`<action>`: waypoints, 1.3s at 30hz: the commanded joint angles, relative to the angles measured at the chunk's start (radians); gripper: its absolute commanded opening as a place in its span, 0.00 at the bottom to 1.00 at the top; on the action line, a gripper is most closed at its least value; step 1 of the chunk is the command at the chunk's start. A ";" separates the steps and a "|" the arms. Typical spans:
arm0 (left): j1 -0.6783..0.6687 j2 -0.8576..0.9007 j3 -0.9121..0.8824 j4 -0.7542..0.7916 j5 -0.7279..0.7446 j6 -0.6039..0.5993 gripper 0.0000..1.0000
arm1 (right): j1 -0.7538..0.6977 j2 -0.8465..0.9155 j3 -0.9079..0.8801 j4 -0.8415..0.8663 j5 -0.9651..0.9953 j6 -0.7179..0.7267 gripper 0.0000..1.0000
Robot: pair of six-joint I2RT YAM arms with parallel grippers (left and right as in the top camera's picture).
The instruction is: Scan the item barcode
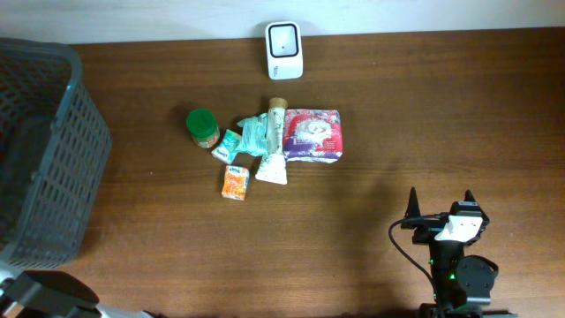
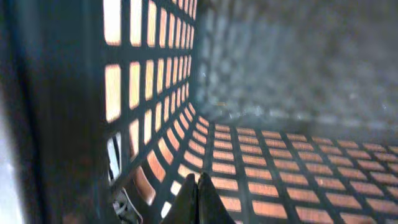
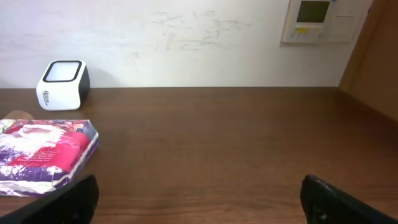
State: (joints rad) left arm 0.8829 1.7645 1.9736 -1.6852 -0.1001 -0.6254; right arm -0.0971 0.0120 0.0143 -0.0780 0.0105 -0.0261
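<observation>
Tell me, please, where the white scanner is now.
In the overhead view the white scanner stands at the far edge of the table, against the wall, just beyond the pink packet.

Table: dark brown, fine wood grain.
Basket, left: dark grey, square lattice; seen from inside, the holes show orange-brown.
Scanner, far centre: white, dark-rimmed face.
Packet: pink, purple and white print.
Jar: green lid, tan body.
Carton, nearest: orange, some white.
Pouches: mint green.
Tube: whitish, tan cap.
Wall: off-white, grey scuffs.
</observation>
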 commanded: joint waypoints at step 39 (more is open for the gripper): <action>-0.768 -0.427 0.216 0.154 0.529 0.680 0.99 | 0.006 -0.007 -0.009 -0.002 0.002 0.008 0.99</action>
State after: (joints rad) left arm 0.2565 1.2922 2.2234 -1.5295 0.3893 -0.0689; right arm -0.0971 0.0116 0.0143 -0.0780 0.0101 -0.0265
